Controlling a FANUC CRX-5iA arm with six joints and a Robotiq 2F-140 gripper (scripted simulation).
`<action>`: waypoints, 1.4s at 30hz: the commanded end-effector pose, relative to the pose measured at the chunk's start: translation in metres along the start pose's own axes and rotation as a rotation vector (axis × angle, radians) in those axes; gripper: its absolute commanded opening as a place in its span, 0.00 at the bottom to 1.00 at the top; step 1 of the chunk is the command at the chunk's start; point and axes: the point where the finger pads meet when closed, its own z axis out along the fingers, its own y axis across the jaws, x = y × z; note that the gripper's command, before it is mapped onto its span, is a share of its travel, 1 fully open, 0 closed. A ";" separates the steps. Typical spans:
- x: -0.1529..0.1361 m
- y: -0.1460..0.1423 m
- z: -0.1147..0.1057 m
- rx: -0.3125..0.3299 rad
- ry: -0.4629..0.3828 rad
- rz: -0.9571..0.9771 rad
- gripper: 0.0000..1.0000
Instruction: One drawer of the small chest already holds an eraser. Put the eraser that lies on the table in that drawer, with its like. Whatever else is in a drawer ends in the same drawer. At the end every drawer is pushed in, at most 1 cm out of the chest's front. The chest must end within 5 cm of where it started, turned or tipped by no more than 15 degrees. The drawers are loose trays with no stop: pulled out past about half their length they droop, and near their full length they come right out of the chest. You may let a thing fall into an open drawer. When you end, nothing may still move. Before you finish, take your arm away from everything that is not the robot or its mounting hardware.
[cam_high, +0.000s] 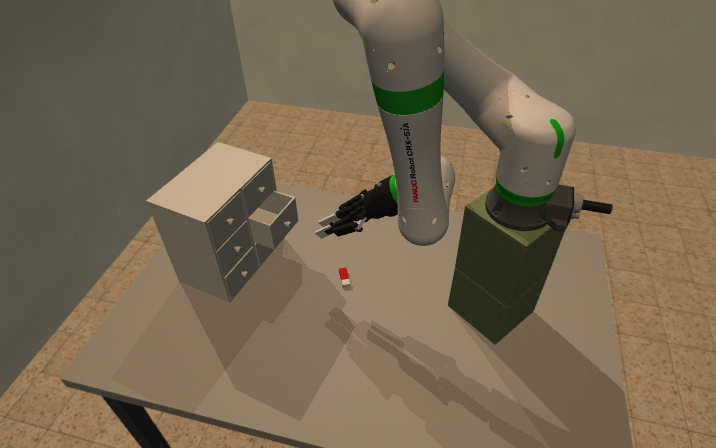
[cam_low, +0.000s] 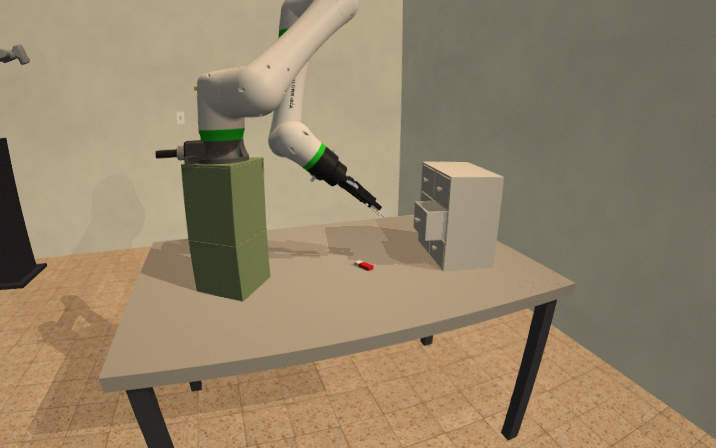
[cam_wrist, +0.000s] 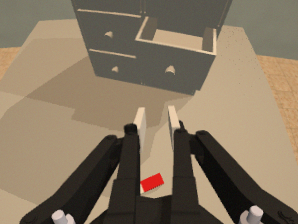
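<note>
The eraser (cam_high: 343, 274) (cam_low: 365, 266) (cam_wrist: 152, 182), red with a white end, lies flat on the table in front of the chest. The small grey chest (cam_high: 182, 243) (cam_low: 475, 221) (cam_wrist: 90, 30) stands upright, with two columns of three drawers. Its right column's middle drawer (cam_high: 285, 226) (cam_low: 435, 224) (cam_wrist: 155, 65) is pulled partly out; no thing shows in the visible part of its inside. The other visible drawers look pushed in. My gripper (cam_high: 323, 224) (cam_low: 384, 214) (cam_wrist: 156, 116) is slightly open and empty, tilted down toward the chest, above the table and clear of the drawer and eraser.
The table (cam_high: 401, 280) (cam_low: 316, 311) (cam_wrist: 40, 150) carries the chest, the eraser and the green pedestal (cam_high: 501, 280) (cam_low: 216, 227) under the arm's base. Walls stand behind the chest and beyond the table. Shadows of the arm and chest fall across the table top.
</note>
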 end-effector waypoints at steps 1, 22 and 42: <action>0.000 0.000 -0.002 0.016 0.000 -0.034 0.20; 0.002 -0.002 -0.021 0.199 0.000 -0.426 0.20; 0.004 -0.005 -0.045 0.420 0.000 -0.899 0.20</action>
